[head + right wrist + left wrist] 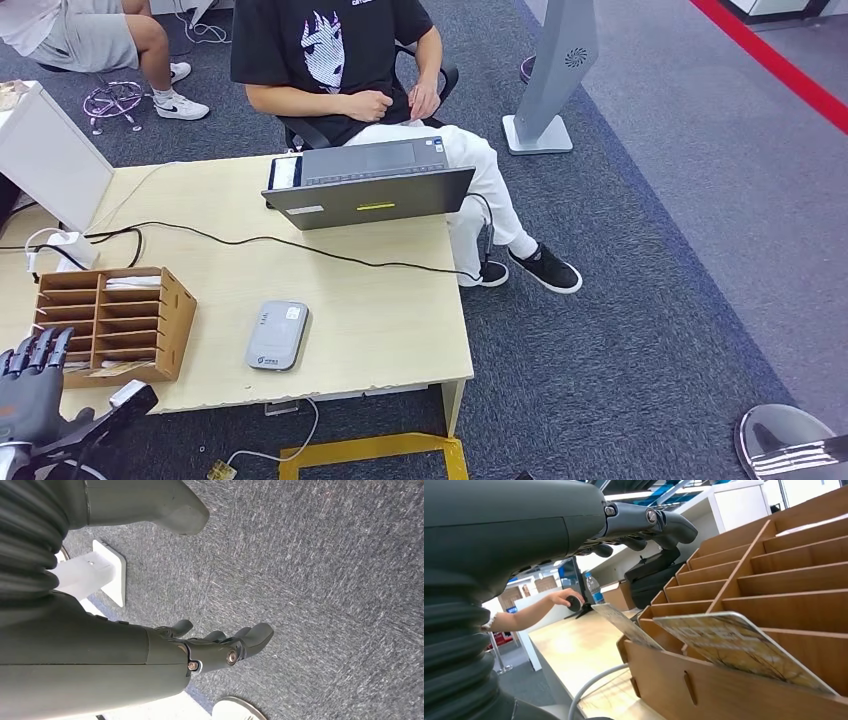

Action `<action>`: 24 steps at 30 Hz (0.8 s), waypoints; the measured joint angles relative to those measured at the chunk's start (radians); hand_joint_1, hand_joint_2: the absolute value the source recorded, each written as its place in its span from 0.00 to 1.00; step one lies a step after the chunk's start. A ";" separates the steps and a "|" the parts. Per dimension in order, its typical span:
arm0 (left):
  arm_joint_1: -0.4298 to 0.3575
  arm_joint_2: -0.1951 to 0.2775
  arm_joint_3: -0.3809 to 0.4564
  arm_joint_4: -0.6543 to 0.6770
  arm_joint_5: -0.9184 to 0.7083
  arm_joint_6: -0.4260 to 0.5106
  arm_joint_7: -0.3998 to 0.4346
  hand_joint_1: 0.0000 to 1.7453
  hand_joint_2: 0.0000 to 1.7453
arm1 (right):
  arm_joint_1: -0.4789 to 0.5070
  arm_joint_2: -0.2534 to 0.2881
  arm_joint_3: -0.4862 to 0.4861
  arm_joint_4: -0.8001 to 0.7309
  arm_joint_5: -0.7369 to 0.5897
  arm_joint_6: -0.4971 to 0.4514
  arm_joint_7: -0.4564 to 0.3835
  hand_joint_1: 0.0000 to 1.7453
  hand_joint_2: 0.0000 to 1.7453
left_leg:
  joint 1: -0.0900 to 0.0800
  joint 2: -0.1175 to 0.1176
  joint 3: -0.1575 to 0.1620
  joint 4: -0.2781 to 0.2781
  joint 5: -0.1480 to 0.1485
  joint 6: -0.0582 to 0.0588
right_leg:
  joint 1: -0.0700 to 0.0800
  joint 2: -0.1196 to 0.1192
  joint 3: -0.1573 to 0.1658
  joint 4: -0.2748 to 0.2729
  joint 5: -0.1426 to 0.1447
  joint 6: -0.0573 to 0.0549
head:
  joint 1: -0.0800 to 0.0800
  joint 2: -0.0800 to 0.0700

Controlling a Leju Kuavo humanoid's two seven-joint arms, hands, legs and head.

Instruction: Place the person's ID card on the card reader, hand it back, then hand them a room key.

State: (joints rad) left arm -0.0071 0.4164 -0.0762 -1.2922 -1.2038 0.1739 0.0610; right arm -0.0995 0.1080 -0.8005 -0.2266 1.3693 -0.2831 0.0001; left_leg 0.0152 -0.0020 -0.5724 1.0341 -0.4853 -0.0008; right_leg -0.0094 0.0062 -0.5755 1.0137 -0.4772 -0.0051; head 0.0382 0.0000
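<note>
The grey card reader [277, 335] lies flat near the desk's front edge. To its left stands a wooden slotted card rack [110, 325], with patterned key cards [744, 647] leaning in its front slots. My left hand [30, 385] hovers at the rack's near left corner with its fingers [644, 525] spread and nothing in them. My right hand [215, 647] hangs over the carpet, fingers loosely extended and holding nothing. The person [340, 60] in a black T-shirt sits behind the desk with both hands at the lap.
An open grey laptop [370, 185] sits at the desk's far edge, and a black cable [300, 245] crosses the middle. A white screen back [50, 155] and an adapter [70, 245] are at the left. A grey kiosk stand [550, 75] is on the carpet.
</note>
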 joint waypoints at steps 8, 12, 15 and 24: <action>-0.006 -0.009 -0.007 0.019 0.001 0.003 0.000 0.00 1.00 | 0.000 0.000 0.000 0.000 0.000 0.000 0.000 0.00 1.00 | 0.000 0.000 0.000 0.000 0.000 0.000 | 0.000 0.000 0.000 0.000 0.000 0.000 | 0.000 0.000; -0.008 -0.011 -0.008 0.021 0.001 0.003 -0.001 0.00 1.00 | 0.000 0.000 0.000 0.000 0.000 0.000 0.000 0.00 1.00 | 0.000 0.000 0.000 0.000 0.000 0.000 | 0.000 0.000 0.000 0.000 0.000 0.000 | 0.000 0.000; -0.011 -0.016 -0.010 0.024 0.001 0.003 -0.002 0.00 1.00 | -0.001 0.000 0.000 0.000 0.000 0.000 0.000 0.00 1.00 | 0.000 0.000 0.000 0.000 0.000 0.000 | 0.000 0.000 0.000 0.000 0.000 0.000 | 0.000 0.000; -0.040 -0.039 -0.029 0.053 0.001 0.007 -0.018 0.00 1.00 | -0.003 0.000 0.000 0.000 0.002 0.010 0.003 0.00 1.00 | 0.000 0.000 0.000 0.000 0.000 0.000 | 0.000 0.000 0.000 0.000 0.000 0.000 | 0.000 0.000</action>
State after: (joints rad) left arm -0.0469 0.3770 -0.1051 -1.2394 -1.2030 0.1810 0.0429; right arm -0.1024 0.1080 -0.8003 -0.2265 1.3708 -0.2729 0.0029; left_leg 0.0151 -0.0020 -0.5724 1.0342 -0.4853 -0.0008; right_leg -0.0094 0.0063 -0.5755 1.0136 -0.4772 -0.0051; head 0.0382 0.0000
